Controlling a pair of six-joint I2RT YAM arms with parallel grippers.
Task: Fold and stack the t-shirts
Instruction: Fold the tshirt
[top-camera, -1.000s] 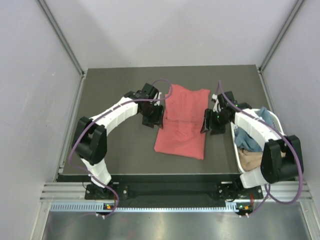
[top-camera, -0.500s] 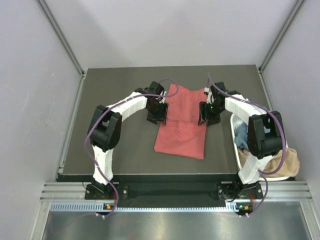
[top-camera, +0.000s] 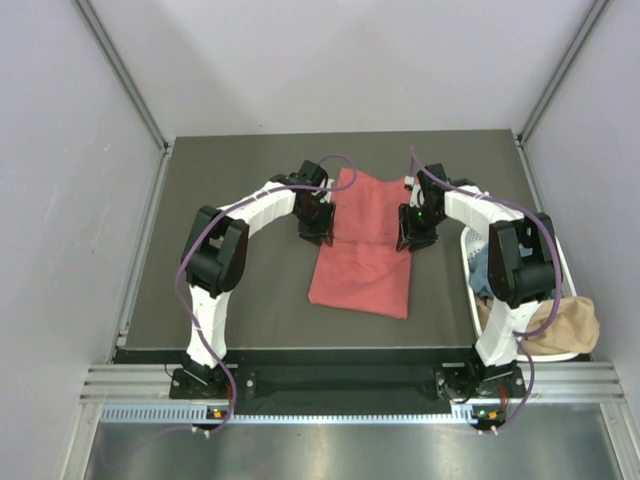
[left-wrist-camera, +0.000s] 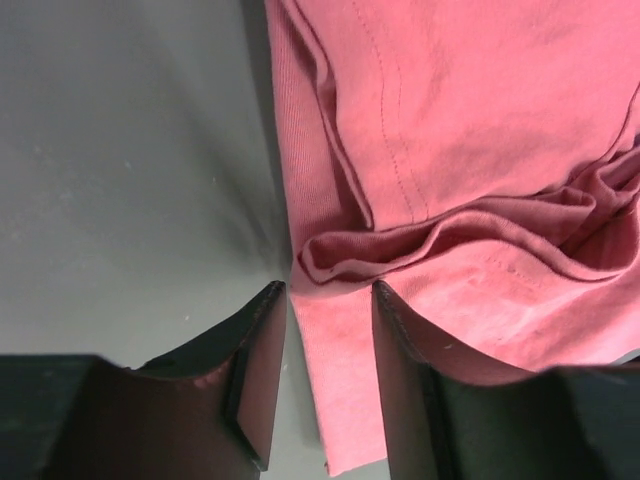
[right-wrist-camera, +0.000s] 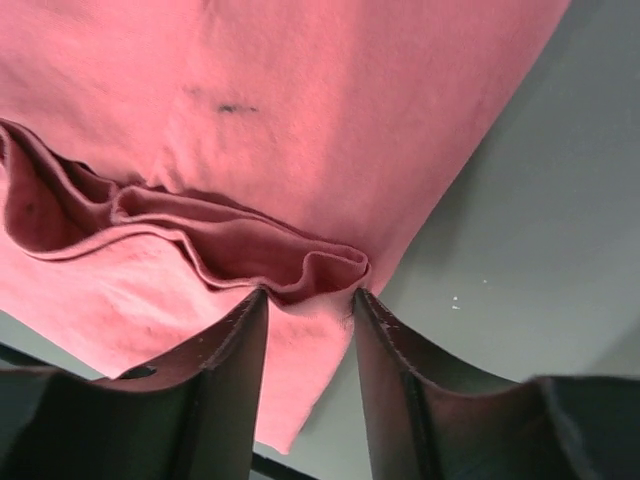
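Note:
A coral-red t-shirt (top-camera: 365, 240) lies partly folded on the dark table, with a bunched crease across its middle. My left gripper (top-camera: 316, 230) is at the shirt's left edge. In the left wrist view its jaws (left-wrist-camera: 328, 290) are open and straddle that edge just below the crease (left-wrist-camera: 440, 235). My right gripper (top-camera: 412, 236) is at the shirt's right edge. It is open too (right-wrist-camera: 310, 295), with the edge and the fold (right-wrist-camera: 300, 265) between its fingers. A blue shirt (top-camera: 486, 272) and a tan shirt (top-camera: 562, 325) sit in the basket.
A white slotted basket (top-camera: 556, 262) stands at the table's right edge, beside the right arm. The tan cloth hangs over its near right rim. Grey walls and metal frame posts enclose the table (top-camera: 230, 180).
Both grippers have moved in and farther back onto the red shirt's side edges. The right arm swung off the basket, so the tan cloth now shows at its rim.

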